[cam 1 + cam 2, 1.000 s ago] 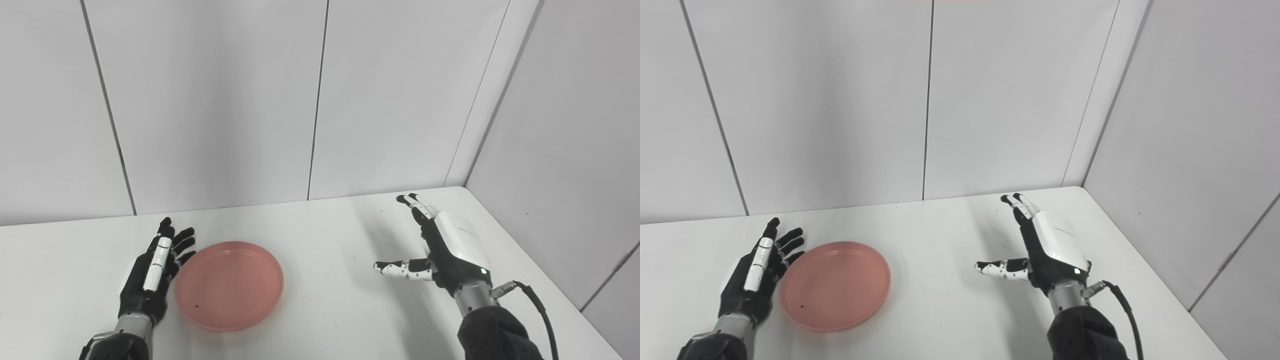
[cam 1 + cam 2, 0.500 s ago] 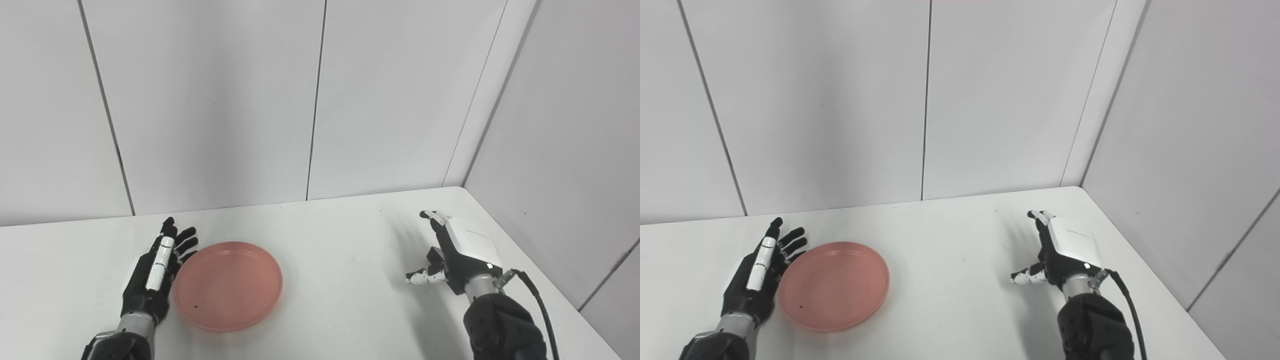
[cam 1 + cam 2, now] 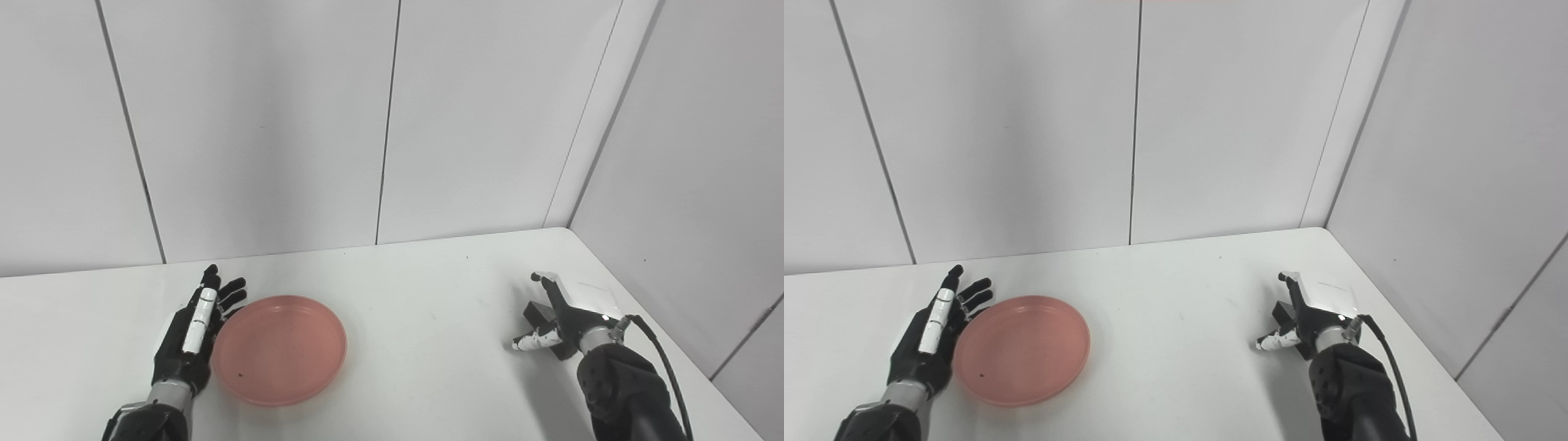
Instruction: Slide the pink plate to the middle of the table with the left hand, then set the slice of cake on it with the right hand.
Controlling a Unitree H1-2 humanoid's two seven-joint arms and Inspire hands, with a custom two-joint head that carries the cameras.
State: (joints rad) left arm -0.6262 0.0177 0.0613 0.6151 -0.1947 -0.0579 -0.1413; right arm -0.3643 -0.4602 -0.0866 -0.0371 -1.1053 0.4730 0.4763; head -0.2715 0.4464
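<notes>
Pink plate sits left of centre on the white table, its left rim just beside the left hand, whose fingers are spread and empty. Right hand is coming down well apart near the right edge, empty, fingers loosely extended.

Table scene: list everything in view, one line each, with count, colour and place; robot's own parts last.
pink plate: one, pink, empty, on the table left of centre.
table: one, white, set into a corner.
wall panels: several, white, behind the table and along its right side.
cake: one slice, dark, partly hidden by the right hand.
left hand: one, black and white, open, right beside the plate's left rim.
right hand: one, black and white, near the table's right edge, holding nothing visible.
</notes>
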